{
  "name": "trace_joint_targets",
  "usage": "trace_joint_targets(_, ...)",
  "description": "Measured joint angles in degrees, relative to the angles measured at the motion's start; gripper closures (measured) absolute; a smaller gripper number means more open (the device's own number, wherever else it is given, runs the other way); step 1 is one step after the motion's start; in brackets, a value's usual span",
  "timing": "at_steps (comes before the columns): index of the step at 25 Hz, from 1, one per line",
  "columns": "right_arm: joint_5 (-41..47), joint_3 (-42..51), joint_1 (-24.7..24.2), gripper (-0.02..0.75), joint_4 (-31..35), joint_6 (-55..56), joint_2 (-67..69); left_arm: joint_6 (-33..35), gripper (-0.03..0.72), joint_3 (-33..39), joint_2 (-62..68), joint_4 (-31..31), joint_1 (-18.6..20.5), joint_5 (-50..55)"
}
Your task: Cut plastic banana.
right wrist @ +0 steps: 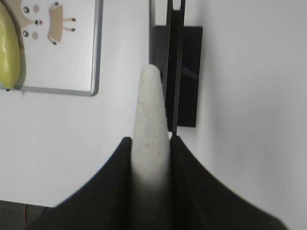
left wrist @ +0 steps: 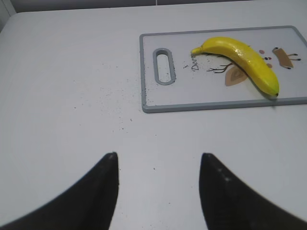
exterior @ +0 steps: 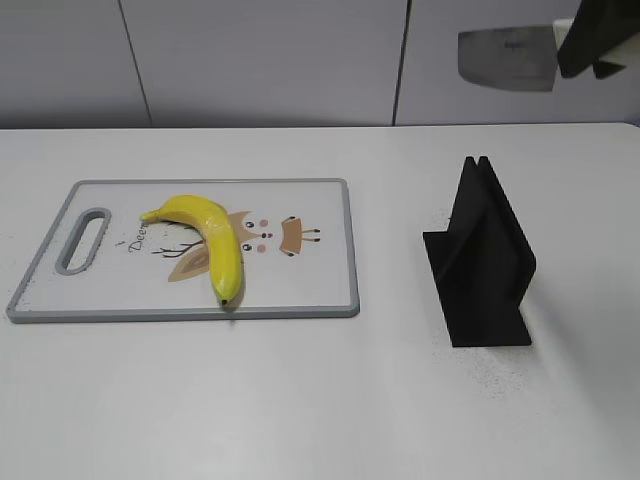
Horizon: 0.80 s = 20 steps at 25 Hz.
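Observation:
The plastic banana (exterior: 212, 242), yellow, whole, with a dark tip, lies on the white cutting board (exterior: 300, 290). It also shows in the left wrist view (left wrist: 242, 60) and partly in the right wrist view (right wrist: 8, 52). My right gripper (exterior: 590, 45) is shut on the pale handle (right wrist: 151, 120) of a knife; its grey blade (exterior: 507, 60) hangs high at the top right, far from the banana. My left gripper (left wrist: 158, 160) is open and empty above bare table, left of and nearer than the board; it does not show in the exterior view.
A black knife stand (exterior: 485, 255) stands on the table right of the board, below the raised knife, and also shows in the right wrist view (right wrist: 180, 62). The board (left wrist: 216, 103) has a grey rim and a handle slot (left wrist: 163, 65).

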Motion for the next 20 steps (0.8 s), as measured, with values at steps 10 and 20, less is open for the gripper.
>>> trace_joint_targets(10, 0.11, -9.05, 0.00, 0.573, -1.19, -6.10, 0.00, 0.00, 0.162, 0.00, 0.00, 0.00, 0.00, -0.17)
trace_joint_targets(20, 0.23, -17.58, 0.00, 0.573, 0.00, -27.17, 4.23, 3.26, 0.162, -8.20, 14.76, -0.20, 0.00, -7.48)
